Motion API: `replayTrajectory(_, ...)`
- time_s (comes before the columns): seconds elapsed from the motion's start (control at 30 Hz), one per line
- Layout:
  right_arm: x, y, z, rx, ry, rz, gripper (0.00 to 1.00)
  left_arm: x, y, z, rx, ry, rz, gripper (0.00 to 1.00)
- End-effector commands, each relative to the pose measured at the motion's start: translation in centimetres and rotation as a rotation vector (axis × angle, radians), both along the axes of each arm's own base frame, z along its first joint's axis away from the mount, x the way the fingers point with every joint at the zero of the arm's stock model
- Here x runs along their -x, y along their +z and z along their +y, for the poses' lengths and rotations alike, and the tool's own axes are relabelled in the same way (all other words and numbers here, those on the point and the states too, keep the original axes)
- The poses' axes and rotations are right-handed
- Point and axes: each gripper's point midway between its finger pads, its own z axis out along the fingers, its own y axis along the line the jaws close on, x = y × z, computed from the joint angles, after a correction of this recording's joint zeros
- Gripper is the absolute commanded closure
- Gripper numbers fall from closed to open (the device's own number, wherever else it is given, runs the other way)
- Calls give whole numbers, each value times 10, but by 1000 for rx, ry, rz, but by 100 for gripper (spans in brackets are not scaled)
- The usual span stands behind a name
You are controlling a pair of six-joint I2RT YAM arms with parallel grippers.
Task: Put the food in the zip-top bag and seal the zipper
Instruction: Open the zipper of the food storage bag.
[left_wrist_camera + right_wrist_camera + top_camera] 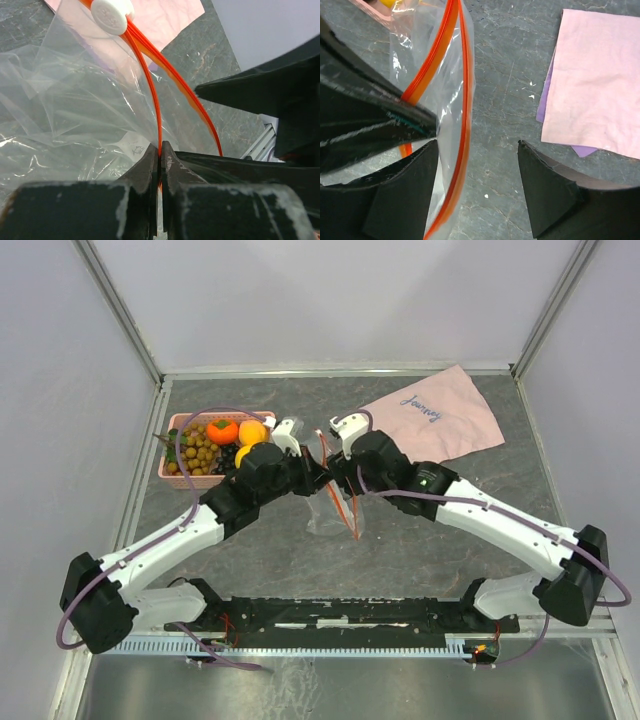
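While the fruit [222, 430] sits in the pink basket [168, 470] at the left rear, the left gripper [160, 156] is clenched on the orange zipper [157, 110] of the clear bag [75, 110]. It holds one lip up, probably so the released right gripper [477, 152], the other lip between its spread fingers, can pull the mouth open.

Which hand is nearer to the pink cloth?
Right. The right hand is open, just left of the cloth; the left hand is farther left, shut on the zipper.
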Motion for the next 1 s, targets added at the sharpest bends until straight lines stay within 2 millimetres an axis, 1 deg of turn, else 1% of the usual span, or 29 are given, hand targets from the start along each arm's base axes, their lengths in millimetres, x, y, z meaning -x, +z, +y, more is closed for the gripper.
replayTrajectory(0.0,-15,1,15,-63,-40,-33,29,1,37,-4,20,-26,-98,97)
replayTrajectory(0.07,-22,-6,11,-48,-80,-41,33,3,39,-5,15,-36,-103,97)
replayTrajectory(0.17,-31,-8,-1,-34,-145,-68,45,7,39,-2,-9,-39,-105,97)
replayTrajectory(0.27,-35,-8,-15,-36,-189,-79,57,9,38,7,-40,-24,-107,97)
replayTrajectory(0.37,-41,-8,-34,-32,-255,-85,68,12,37,15,-67,-11,-106,97)
replayTrajectory(0.6,-49,-9,-84,7,-443,-100,81,19,29,30,-143,-1,-77,97)
replayTrajectory(0.67,-49,-7,-94,18,-479,-106,82,20,26,34,-161,8,-71,97)
replayTrajectory(0.73,-47,-6,-95,19,-470,-101,79,19,24,36,-173,15,-67,97)
replayTrajectory(0.8,-44,-6,-85,-5,-402,-84,72,18,23,32,-172,5,-64,97)
replayTrajectory(0.83,-42,-6,-77,-23,-358,-76,65,18,22,28,-167,-9,-61,97)
replayTrajectory(0.9,-36,-6,-57,-84,-244,-62,58,18,24,19,-146,-47,-66,97)
replayTrajectory(0.97,-31,-3,-45,-115,-169,-61,51,18,26,10,-131,-81,-73,97)
